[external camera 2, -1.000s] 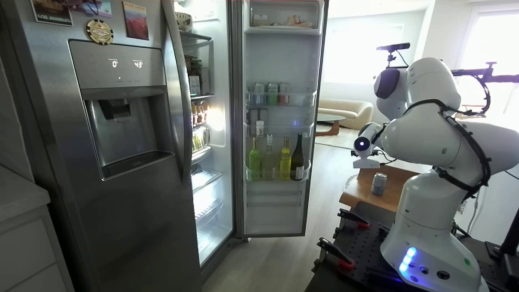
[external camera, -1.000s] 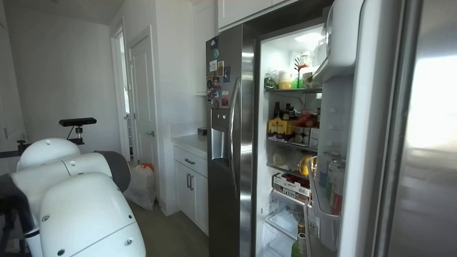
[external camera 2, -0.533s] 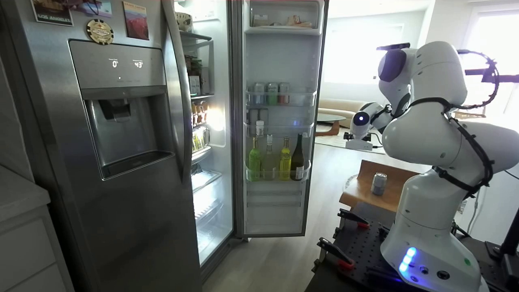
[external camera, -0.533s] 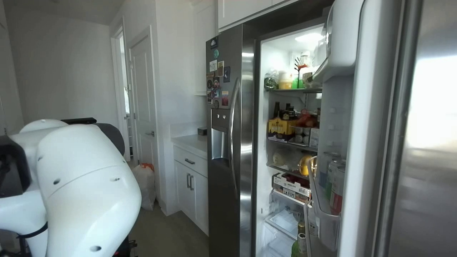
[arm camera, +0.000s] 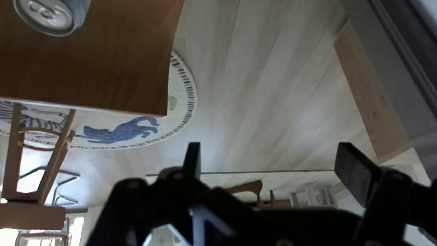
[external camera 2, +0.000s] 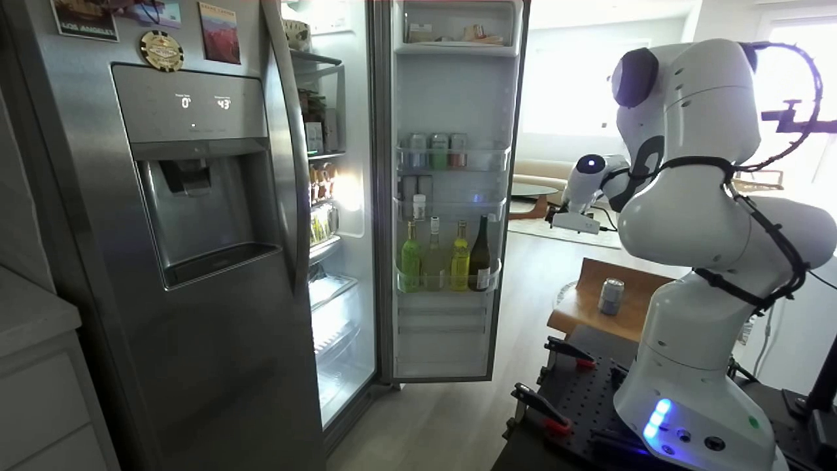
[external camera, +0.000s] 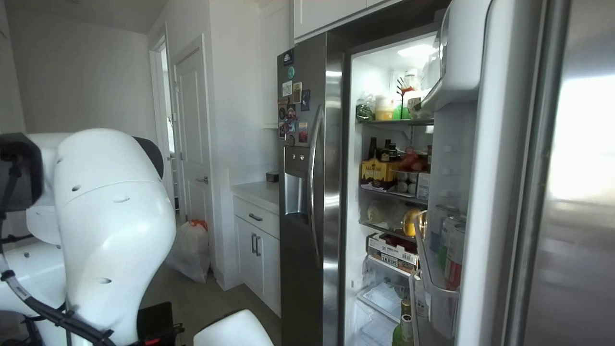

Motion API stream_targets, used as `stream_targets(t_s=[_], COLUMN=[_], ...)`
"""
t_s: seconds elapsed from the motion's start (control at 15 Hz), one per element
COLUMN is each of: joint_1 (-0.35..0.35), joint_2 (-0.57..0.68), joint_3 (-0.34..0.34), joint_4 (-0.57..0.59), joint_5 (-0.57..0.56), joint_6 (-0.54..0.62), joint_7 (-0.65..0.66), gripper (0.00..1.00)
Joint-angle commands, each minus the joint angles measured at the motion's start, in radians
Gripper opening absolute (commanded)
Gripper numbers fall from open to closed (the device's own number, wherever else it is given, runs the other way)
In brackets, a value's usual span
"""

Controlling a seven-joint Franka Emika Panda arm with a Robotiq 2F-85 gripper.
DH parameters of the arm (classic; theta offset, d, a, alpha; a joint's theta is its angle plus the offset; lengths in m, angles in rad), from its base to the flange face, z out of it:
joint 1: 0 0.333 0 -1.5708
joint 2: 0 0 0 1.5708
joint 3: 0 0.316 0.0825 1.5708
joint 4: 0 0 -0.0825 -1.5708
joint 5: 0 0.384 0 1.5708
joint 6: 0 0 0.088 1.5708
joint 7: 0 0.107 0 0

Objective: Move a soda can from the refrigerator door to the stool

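1. Up and away from the stool (external camera 2: 579,307) goes the tool (arm camera: 269,164), spread wide, nothing held!
2. The can (external camera 2: 611,296) hasn't budged, standing on the stool: delivery looks complete.

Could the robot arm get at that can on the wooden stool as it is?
Probably yes, once it moves over: the gripper is open and off to one side, while the can stands upright on the stool with nothing seeming to block it.
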Motion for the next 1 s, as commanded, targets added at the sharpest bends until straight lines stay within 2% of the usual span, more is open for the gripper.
stream_targets(t_s=[0.0, 0.33, 0.4, 0.53, 0.67, 0.93], joint_1=[0.044, 0.092, 0.004, -0.079, -0.193, -0.405], joint_2=[-0.117, -0.185, -0.206, -0.222, -0.226, -0.205], joint_3=[-0.049, -0.056, 0.056, 0.188, 0.360, 0.693], joint_4=[-0.236, -0.506, -0.558, -0.624, -0.662, -0.633], joint_5=[0.209, 0.532, 0.601, 0.758, 0.946, 1.317], joint_6=[0.023, 0.008, -0.034, -0.078, -0.133, -0.285], joint_7=[-0.245, -0.595, -0.683, -0.829, -0.983, -1.248], gripper=[1.00, 1.00, 1.00, 1.00, 1.00, 1.00])
